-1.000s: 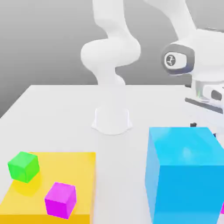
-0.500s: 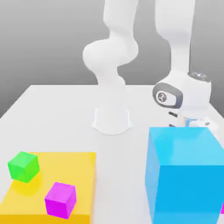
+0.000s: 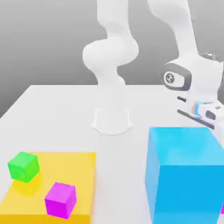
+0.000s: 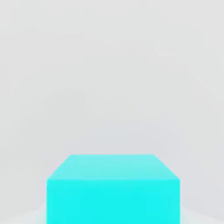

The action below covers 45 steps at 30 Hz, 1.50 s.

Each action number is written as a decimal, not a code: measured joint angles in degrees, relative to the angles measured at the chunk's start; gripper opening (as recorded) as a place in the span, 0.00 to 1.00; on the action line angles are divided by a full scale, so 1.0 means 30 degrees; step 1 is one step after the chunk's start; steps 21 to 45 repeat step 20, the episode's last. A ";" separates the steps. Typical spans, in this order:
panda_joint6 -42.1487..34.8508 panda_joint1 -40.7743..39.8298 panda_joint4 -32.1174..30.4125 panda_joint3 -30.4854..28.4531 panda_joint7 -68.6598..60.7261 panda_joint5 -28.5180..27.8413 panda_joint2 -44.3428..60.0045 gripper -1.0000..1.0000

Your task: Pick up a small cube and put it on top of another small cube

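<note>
Grey backdrop, white bench [image 3: 57, 113]; my fingers [image 3: 205, 124] are held apart by a cyan cube between them. Green cube [image 3: 23, 166] and magenta cube [image 3: 61, 200] lie well apart from them, on the yellow slab [image 3: 83, 175] beside the big cyan block [image 3: 186, 175]

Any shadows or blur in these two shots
Exterior view: flat, even light, with a soft shadow under the green cube on the yellow slab. Hand view: a cyan block with slightly soft edges against pale, washed-out ground.

Bright, even, diffuse light; soft shadows sit under the green cube [image 3: 23, 166] and magenta cube [image 3: 61, 199]. Edges look slightly blurred, perhaps from compression.
</note>
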 joint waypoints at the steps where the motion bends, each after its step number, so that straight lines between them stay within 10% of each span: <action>1: -0.0400 -0.0127 0.0684 -0.0126 0.0507 0.0041 0.0287 0.00; 16: -0.2879 -0.0919 0.8870 -0.2190 0.6682 0.0279 0.6009 0.00; 17: -0.2529 -0.0939 0.8902 -0.2169 0.6664 0.0329 0.6390 1.00; 45: -0.2530 -0.0939 0.8902 -0.2169 0.6664 0.0329 0.6390 1.00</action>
